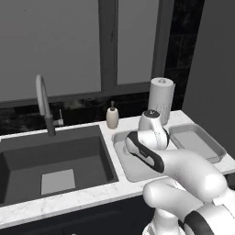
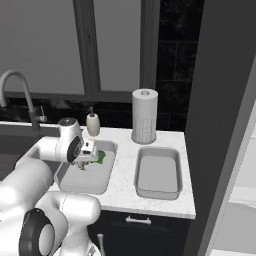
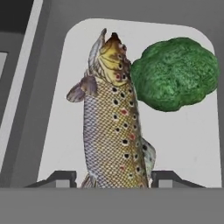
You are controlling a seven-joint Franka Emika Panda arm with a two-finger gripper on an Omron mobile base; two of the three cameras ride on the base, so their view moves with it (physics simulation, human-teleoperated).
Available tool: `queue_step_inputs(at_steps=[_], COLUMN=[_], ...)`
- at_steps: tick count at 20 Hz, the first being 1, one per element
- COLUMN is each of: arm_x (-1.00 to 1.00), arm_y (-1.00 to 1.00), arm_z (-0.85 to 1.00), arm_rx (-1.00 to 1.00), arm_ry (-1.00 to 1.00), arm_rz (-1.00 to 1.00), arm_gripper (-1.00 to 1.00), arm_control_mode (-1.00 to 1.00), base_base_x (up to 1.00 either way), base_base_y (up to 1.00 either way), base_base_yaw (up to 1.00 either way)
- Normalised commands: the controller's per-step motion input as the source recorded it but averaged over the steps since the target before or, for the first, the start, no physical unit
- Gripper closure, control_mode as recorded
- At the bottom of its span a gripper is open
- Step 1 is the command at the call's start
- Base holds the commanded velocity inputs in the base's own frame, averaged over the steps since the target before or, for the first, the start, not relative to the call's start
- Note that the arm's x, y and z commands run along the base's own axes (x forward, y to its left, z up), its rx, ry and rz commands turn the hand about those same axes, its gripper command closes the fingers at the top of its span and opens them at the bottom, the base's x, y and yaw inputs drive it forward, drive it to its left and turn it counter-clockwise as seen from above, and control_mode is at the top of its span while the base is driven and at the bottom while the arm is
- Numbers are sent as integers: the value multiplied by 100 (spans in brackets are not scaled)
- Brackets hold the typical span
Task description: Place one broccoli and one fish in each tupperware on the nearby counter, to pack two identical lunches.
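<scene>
— Hanging over the nearer tupperware (image 2: 70,184), what does the gripper (image 3: 113,179) hold?

— Its two fingertips (image 3: 59,178) flank the middle of a spotted fish (image 3: 114,127); whether they clamp it or stand just apart cannot be told.

— And beyond the fingers?

— The fish stretches straight ahead of the gripper into the tray; a broccoli (image 3: 175,72) lies ahead and to one side, touching the fish's head. The second tupperware (image 2: 157,172) sits apart on the counter (image 2: 125,172).

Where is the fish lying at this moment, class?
In the hand view the fish lies in the tupperware nearest the sink, its head touching the broccoli, its middle between the fingertips of the gripper.
</scene>
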Motion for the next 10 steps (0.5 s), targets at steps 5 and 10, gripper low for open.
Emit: queue_step_inputs(at_steps=[5, 10], arm_x=[20, -12], arm_y=[1, -6], arm_z=[0, 32], arm_rx=[0, -1], arm_ry=[-1, 0], arm_rz=[0, 0], arm_gripper=[-100, -100], arm_control_mode=[-100, -100], base_base_x=[0, 0], base_base_y=[0, 0], base_base_yaw=[0, 0])
